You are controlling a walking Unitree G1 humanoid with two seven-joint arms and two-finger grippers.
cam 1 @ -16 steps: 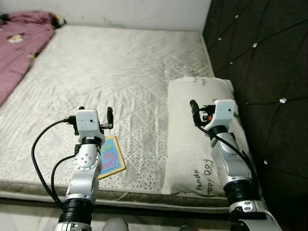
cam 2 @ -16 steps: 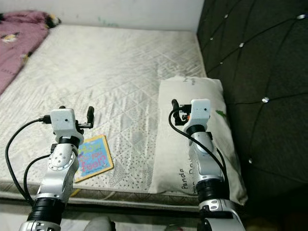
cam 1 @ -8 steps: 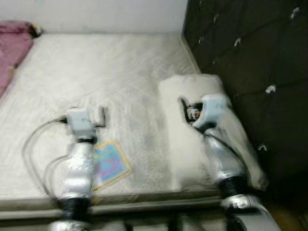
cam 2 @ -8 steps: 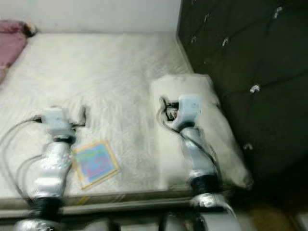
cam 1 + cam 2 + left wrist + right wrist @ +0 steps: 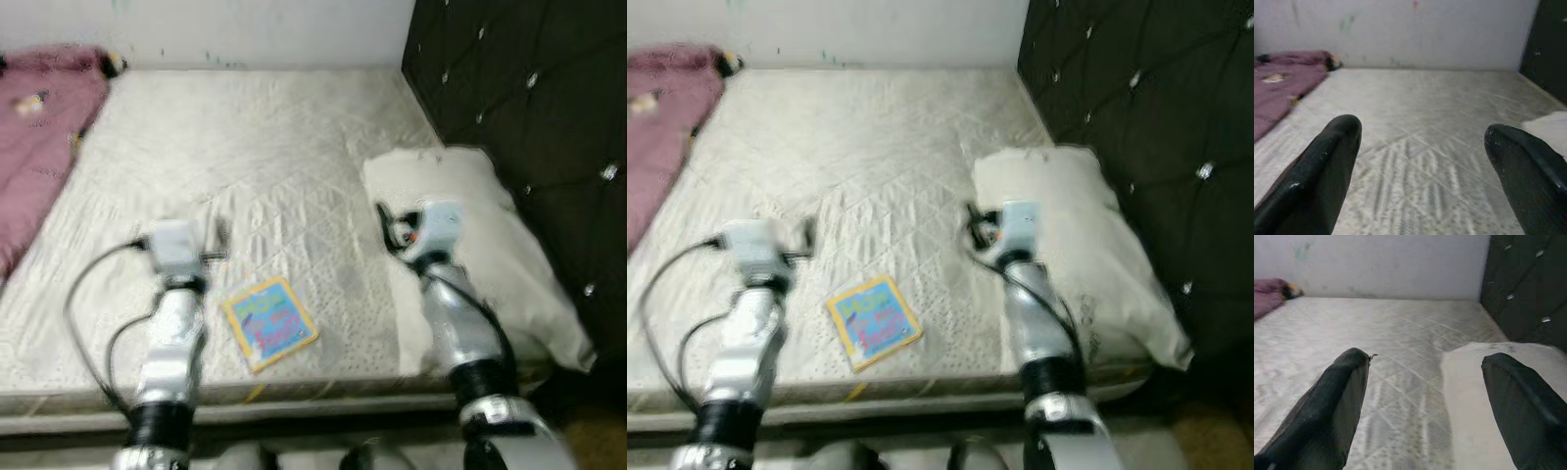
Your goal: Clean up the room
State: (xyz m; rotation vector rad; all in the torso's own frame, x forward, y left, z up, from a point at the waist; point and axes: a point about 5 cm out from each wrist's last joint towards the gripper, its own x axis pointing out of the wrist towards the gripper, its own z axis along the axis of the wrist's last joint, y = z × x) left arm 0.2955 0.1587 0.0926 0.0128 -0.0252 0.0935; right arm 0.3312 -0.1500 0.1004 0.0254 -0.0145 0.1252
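Robot stands at the long edge of the bed (image 5: 255,166), both arms raised over the mattress, nothing held. Head views are a bit blurred.

Left gripper (image 5: 1422,171): fingers spread wide apart, empty, hovering above the mattress. Right gripper (image 5: 1425,406): same, fingers wide apart and empty, hovering over the seam where the pillow (image 5: 490,245) meets bare mattress. Both wrist cameras look level across the bed toward the wall (image 5: 1400,29), so neither arm is angled down at anything. Reads as a ready pose, not a reach.

Things to tidy, as I judge it:
- Book (image 5: 269,322), small and colourful, lies flat near the front edge of the mattress, between the two arms, closer to the left one. It sits skewed to the bed edge, so looks dropped, not placed.
- Pillow lies against the dark tufted headboard (image 5: 529,88) on the robot's right, long side along it, front end overhanging the mattress corner a little.
- Purple blanket (image 5: 39,147) is bunched at the far left of the bed, well apart from both grippers.

Likely next target is the book: nearest loose item, within reach of the left arm. It's thin and flat on a soft surface, so the fingers will need to come down steeply and catch an edge; pressing into the mattress could tip or slide it off the front.
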